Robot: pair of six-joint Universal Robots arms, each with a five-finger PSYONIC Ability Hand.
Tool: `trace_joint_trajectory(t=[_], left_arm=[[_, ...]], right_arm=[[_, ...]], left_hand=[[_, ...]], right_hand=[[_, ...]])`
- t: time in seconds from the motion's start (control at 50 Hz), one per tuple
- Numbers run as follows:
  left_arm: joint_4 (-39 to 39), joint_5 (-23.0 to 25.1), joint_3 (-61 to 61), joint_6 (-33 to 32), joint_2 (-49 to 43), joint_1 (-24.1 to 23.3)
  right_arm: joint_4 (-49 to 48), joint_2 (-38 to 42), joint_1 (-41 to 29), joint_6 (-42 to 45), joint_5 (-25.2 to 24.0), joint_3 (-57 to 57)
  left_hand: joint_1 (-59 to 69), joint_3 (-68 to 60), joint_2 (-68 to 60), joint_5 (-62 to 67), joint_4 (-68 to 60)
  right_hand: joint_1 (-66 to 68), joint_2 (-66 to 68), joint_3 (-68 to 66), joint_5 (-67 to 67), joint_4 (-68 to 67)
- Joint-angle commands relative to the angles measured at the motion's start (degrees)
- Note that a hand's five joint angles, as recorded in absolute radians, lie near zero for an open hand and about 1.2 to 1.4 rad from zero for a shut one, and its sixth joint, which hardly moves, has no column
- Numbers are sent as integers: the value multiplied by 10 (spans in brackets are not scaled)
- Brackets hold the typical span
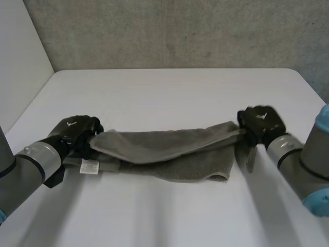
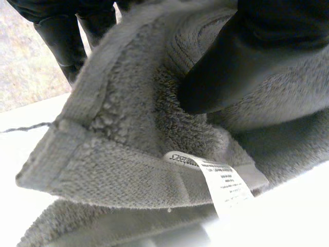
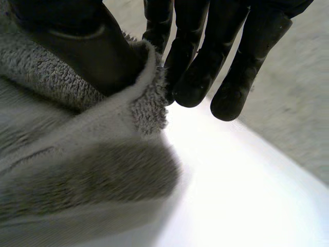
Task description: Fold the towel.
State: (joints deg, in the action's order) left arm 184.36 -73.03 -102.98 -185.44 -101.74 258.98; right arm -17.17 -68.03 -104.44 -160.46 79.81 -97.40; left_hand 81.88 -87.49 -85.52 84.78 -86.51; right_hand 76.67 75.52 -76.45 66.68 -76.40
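Here's the towel (image 1: 169,154), crosswise on the tabletop (image 1: 169,98): left hand (image 1: 77,128) pinching its left end, right hand (image 1: 259,122) pinching its right (top layer lifted).

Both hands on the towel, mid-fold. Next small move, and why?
Likely raise the held edge higher and away from the robot, lifting the flat part off the table. The left hand and right hand each pinch an end of the grey towel, its raised edge stretched between them; the rest lies on the white table, nearer the robot.
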Motion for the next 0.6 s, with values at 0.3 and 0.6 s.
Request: trace_joint_trajectory(t=[0.3,0.6], left_arm=[[-160,3,238,40,183,18],[-347,-2,341,-77,-91,28]], right_arm=[[644,-89,78,171,-107,508],[646,55,34,253,-79,528]], left_hand=[[-19,75,55,-148,65],[-19,75,55,-148,65]], right_hand=[[33,45,-35,33,-36],[33,45,-35,33,-36]])
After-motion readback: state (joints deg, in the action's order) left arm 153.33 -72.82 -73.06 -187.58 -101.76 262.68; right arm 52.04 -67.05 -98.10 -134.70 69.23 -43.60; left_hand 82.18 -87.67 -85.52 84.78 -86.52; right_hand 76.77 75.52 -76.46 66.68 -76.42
